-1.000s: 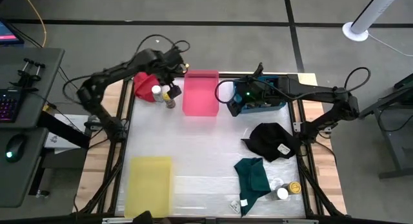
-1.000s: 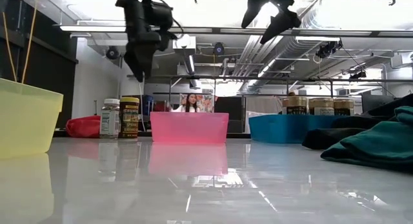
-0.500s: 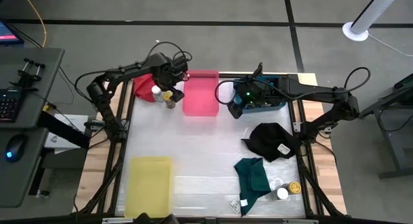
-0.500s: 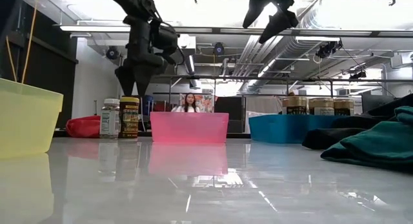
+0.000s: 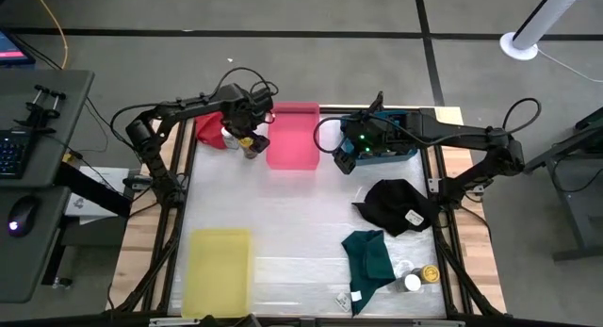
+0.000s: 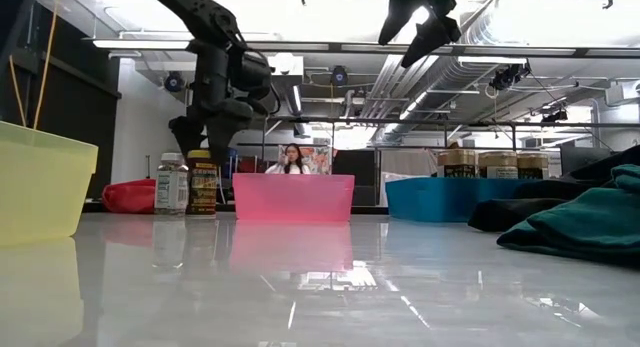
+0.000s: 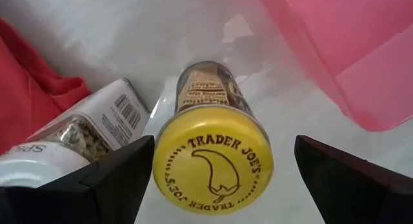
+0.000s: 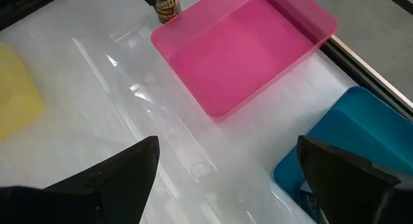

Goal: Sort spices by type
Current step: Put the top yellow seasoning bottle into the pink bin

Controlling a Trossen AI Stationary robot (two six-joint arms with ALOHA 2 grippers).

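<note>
A yellow-lidded spice jar (image 7: 213,161) stands upright at the table's far left, next to a white-lidded jar (image 6: 172,183) and the red cloth (image 5: 209,129). My left gripper (image 5: 247,129) is open just above it, one finger on either side of the lid, with a gap showing on each side. My right gripper (image 8: 226,159) is open and empty, high over the table between the pink tray (image 5: 293,137) and the teal tray (image 5: 407,150). Three tan-lidded jars (image 6: 490,163) stand in the teal tray. A white-lidded jar (image 5: 412,283) and a yellow-lidded jar (image 5: 431,272) stand at the near right.
A yellow tray (image 5: 219,269) stands at the near left. A black cloth (image 5: 396,206) and a teal cloth (image 5: 369,256) lie on the right half. The middle of the table is bare. A person (image 6: 292,159) shows in the room behind.
My left gripper has come down and a little toward the near edge, from well above the two far-left jars to just over the yellow-lidded jar's lid. The jars have stayed where they were.
</note>
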